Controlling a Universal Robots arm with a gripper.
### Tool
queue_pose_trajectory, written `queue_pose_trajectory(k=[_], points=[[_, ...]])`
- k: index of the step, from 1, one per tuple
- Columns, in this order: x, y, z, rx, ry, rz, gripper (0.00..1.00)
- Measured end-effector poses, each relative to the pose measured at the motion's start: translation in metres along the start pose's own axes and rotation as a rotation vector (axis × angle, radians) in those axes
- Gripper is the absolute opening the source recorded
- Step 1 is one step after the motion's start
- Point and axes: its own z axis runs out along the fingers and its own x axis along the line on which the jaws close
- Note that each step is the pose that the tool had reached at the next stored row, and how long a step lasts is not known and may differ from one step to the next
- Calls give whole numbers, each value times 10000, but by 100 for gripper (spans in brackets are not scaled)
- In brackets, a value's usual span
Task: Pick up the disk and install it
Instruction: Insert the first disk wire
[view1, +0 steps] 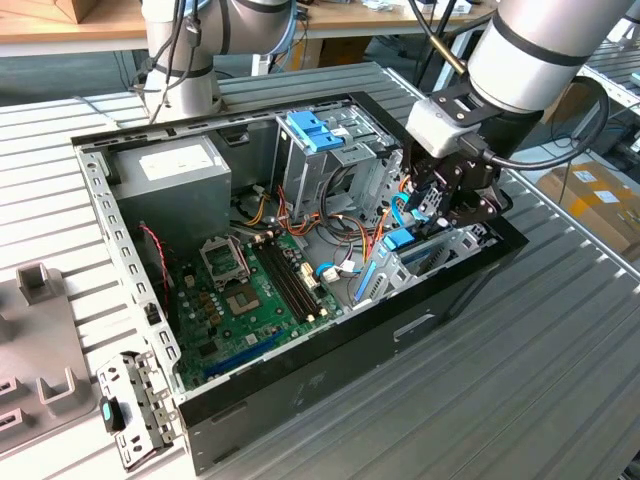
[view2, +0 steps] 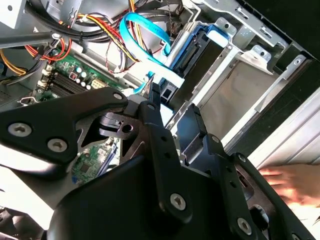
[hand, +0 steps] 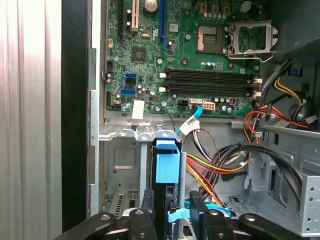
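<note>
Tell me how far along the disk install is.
The disk already stands on edge in the drive bay, so the pickup looks done. The gripper is right at it. Left: confirming it is fully seated, which I cannot tell.

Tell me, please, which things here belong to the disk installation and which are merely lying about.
Part of the job:
the disk, set edge-on in the drive bay; the gripper, right at the disk.

Just lying about:
the motherboard; the power supply; the wire bundle; the loose metal bracket and the grey fixture on the table; a person's hand.
</note>
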Motion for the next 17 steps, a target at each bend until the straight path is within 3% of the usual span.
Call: queue_pose_trajectory(k=[4, 11, 17], points=[[1, -23, 1, -3, 1, 21, 42], [4, -138, 9, 6, 10, 157, 42], [-12, -177, 14, 12, 22, 239, 42]])
